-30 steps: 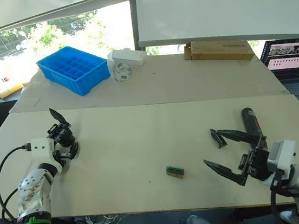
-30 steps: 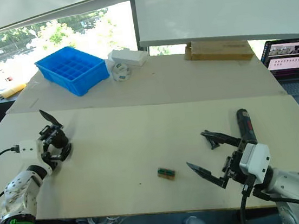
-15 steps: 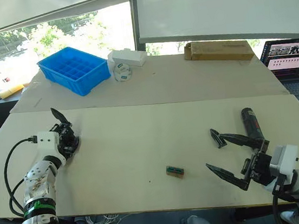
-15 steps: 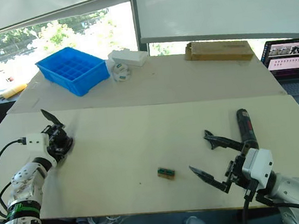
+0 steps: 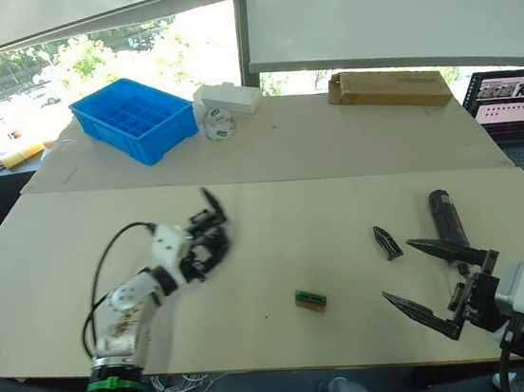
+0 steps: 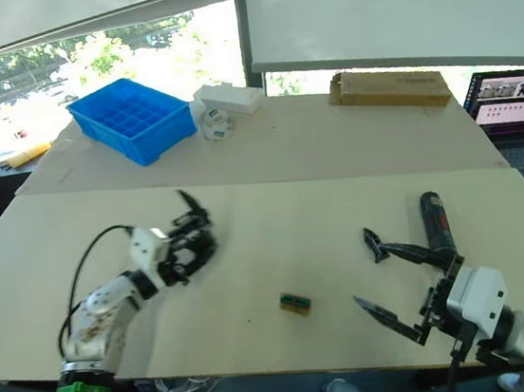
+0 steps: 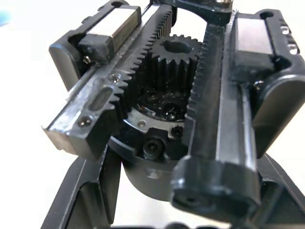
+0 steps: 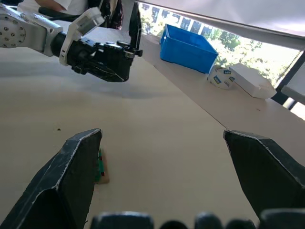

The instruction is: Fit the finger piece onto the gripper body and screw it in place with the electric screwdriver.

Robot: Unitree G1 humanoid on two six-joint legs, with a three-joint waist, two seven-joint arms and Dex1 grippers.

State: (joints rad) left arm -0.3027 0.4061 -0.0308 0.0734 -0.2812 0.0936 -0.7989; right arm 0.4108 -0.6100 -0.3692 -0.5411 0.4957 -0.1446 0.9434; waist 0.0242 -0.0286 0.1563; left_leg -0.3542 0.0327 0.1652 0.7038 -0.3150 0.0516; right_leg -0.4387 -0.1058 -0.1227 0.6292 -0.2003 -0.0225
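- The gripper body (image 5: 206, 246) is clamped in the left gripper (image 5: 200, 254), lifted above the pale table (image 5: 277, 242), its one pointed finger sticking up.
- The finger piece (image 5: 386, 242) lies loose on the table, just beside the electric screwdriver (image 5: 443, 216).
- The right gripper (image 5: 440, 281) hangs near both, its fingers (image 8: 71, 176) spread wide, touching nothing.
- A small green-and-tan block (image 5: 309, 299) lies between the two arms.

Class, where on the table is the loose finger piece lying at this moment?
In the left eye view the finger piece lies on the table's right side, just left of the electric screwdriver and beyond the open right gripper.
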